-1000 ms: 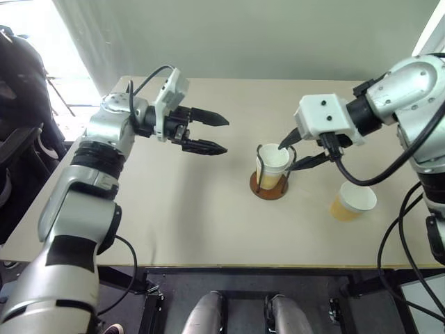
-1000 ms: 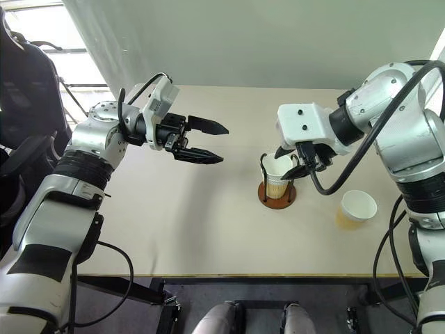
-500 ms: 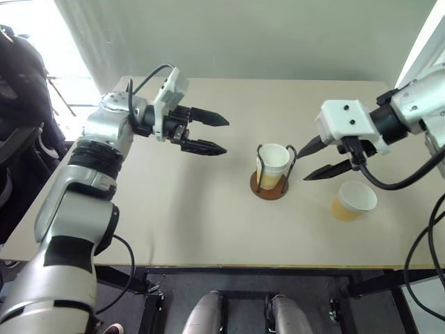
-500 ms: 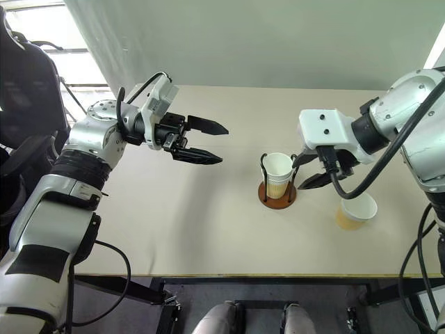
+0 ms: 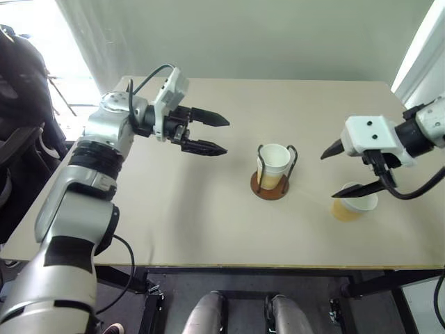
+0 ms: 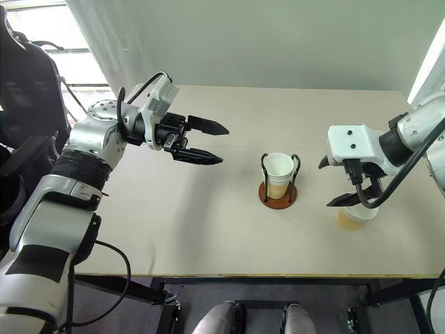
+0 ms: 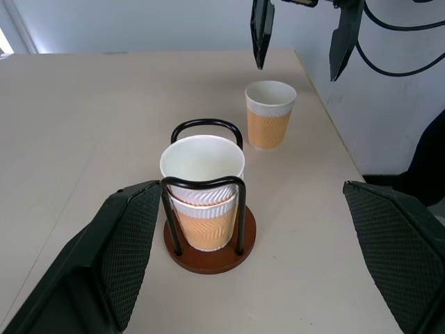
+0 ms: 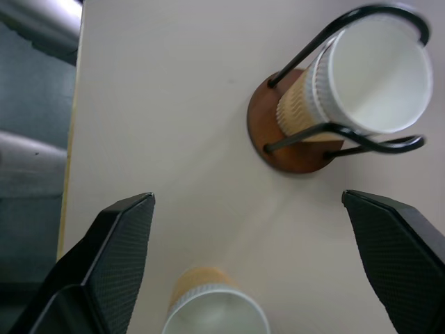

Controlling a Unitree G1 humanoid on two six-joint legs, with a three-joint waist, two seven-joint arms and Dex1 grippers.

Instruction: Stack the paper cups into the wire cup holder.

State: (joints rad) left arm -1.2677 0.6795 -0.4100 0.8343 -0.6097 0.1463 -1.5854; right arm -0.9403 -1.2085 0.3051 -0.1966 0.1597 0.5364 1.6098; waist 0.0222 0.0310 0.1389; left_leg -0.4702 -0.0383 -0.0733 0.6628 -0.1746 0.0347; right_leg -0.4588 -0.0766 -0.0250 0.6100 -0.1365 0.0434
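1. Loose paper cup (image 5: 353, 202): ribbed tan wall, white rolled rim, upright near the table's (image 5: 208, 223) front edge, under the wide-spread, empty right gripper (image 5: 348, 169).
2. Wire cup holder (image 7: 208, 240): round reddish-brown disc; the left wrist view reveals two nested cups (image 7: 203, 191) between black loops.
3. Left gripper (image 5: 212, 133): fingers wide, empty, well apart.

Beige table (image 5: 208, 223), grey wall (image 5: 264, 35)
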